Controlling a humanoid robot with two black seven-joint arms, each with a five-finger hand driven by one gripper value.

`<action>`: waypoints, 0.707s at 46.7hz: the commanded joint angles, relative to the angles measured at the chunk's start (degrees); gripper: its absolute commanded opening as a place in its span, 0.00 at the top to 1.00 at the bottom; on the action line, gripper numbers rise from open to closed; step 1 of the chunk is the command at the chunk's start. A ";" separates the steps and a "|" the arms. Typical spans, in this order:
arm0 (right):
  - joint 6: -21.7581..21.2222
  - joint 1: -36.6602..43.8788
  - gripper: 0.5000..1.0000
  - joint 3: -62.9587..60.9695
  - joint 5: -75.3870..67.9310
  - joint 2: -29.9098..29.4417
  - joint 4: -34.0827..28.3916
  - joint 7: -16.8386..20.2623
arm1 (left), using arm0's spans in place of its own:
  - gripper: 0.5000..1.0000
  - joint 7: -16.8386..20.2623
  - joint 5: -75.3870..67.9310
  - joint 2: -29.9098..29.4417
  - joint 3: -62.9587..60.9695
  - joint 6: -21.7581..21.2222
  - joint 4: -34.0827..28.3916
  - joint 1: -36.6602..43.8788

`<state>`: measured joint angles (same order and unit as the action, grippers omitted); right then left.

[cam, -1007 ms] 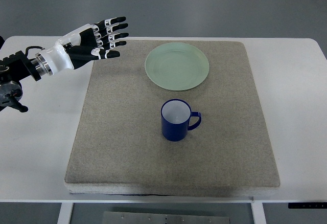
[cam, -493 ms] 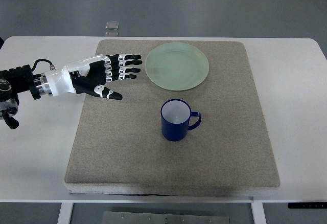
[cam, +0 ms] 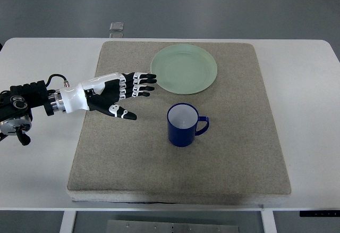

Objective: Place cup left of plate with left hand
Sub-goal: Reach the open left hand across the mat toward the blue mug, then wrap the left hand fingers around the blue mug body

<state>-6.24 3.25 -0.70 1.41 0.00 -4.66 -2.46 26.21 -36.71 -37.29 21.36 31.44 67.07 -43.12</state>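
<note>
A dark blue cup (cam: 183, 125) with a white inside stands upright on the grey mat (cam: 234, 153), its handle pointing right. Just behind it lies a pale green plate (cam: 184, 68). My left hand (cam: 133, 96) hovers over the mat's left part, left of the cup and a short gap away from it. Its fingers (cam: 142, 83) are spread and point right toward the plate's rim, the thumb toward the cup, and it holds nothing. The right arm does not show.
The mat lies on a white table (cam: 308, 110). A small grey object (cam: 117, 26) sits on the floor beyond the table's far edge. The left forearm and its cable lie over the table's left side.
My left hand has come down from the mat's far left corner and moved right and nearer, closer to the cup. Cup and plate have not moved.
</note>
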 commanded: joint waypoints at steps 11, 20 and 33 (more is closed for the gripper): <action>0.00 0.00 0.13 0.00 0.00 0.00 0.00 0.00 | 0.00 -0.19 -0.99 5.12 -0.62 -3.66 -0.71 0.76; 0.00 0.00 0.13 0.00 0.00 0.00 0.00 0.00 | 0.00 -0.28 -4.15 7.41 -0.53 -5.51 -1.50 0.94; 0.00 0.00 0.13 0.00 0.00 0.00 0.00 0.00 | 0.00 -0.28 -4.95 8.38 -0.53 -5.95 -1.50 1.29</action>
<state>-6.24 3.25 -0.70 1.41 0.00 -4.66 -2.46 25.92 -41.72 -28.95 20.84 25.48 65.56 -42.13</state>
